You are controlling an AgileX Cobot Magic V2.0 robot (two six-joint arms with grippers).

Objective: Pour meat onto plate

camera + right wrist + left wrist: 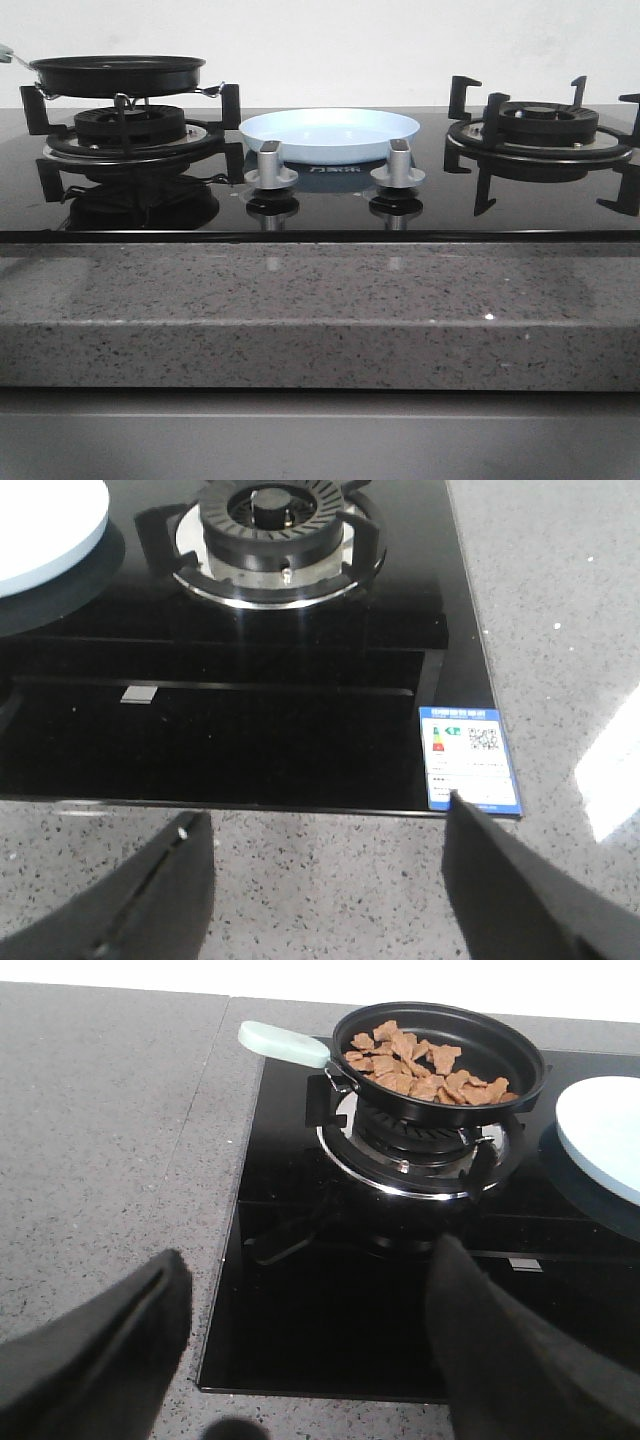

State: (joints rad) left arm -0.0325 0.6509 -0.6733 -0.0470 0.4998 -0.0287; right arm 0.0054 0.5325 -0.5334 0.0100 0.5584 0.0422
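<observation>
Golden-brown meat [425, 1063] pieces lie in a black frying pan [470, 1045] with a pale green handle [283, 1043], standing on the left burner [125, 125]. The pale-blue plate [330, 133] rests empty on the black glass hob between the two burners; its edge shows in both wrist views [605, 1135] [45, 530]. My left gripper [310, 1260] hangs open over the hob's front left corner, well short of the pan. My right gripper [325, 815] is open above the stone counter at the hob's front right edge. Neither gripper shows in the front view.
Two grey knobs [270, 165] [398, 165] stand on the hob in front of the plate. The right burner [540, 125] with its black pan supports is bare. A blue-and-white energy label [468, 755] sits on the hob's front right corner. Speckled grey counter [320, 300] surrounds the hob.
</observation>
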